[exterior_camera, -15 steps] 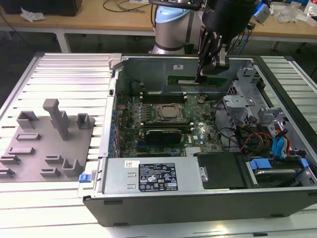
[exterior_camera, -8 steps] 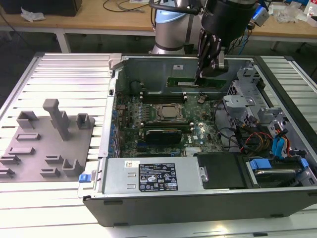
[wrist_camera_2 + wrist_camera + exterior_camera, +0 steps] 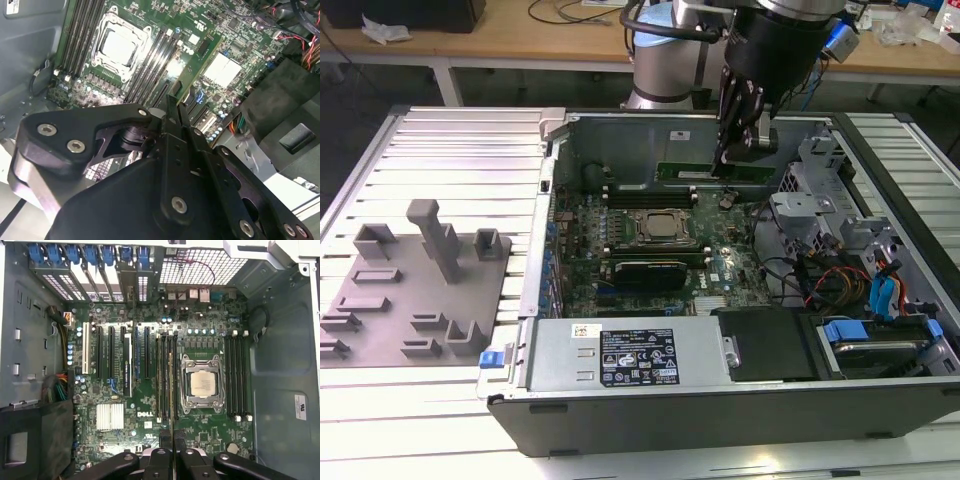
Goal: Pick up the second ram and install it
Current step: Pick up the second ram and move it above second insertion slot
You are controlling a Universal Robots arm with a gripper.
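Observation:
My gripper (image 3: 733, 160) hangs over the back of the open computer case (image 3: 550, 330), shut on the second ram (image 3: 715, 172), a long thin green stick held level above the motherboard (image 3: 720, 270). In the first wrist view the ram (image 3: 171, 390) shows edge-on, running out from the gripper (image 3: 172, 447) above the dark memory slots (image 3: 162, 377) beside the CPU socket (image 3: 202, 384). In the second wrist view the gripper (image 3: 176, 107) pinches the green ram (image 3: 200, 62), which floats above the slots next to the socket (image 3: 120, 42). The stick is clear of the board.
A grey moulded holder tray (image 3: 410, 290) lies on the slatted table at the exterior view's left. Inside the case sit a power supply (image 3: 630, 355) at the front, a drive cage with cables (image 3: 880, 280) at the right, and the metal-framed CPU socket (image 3: 660, 228).

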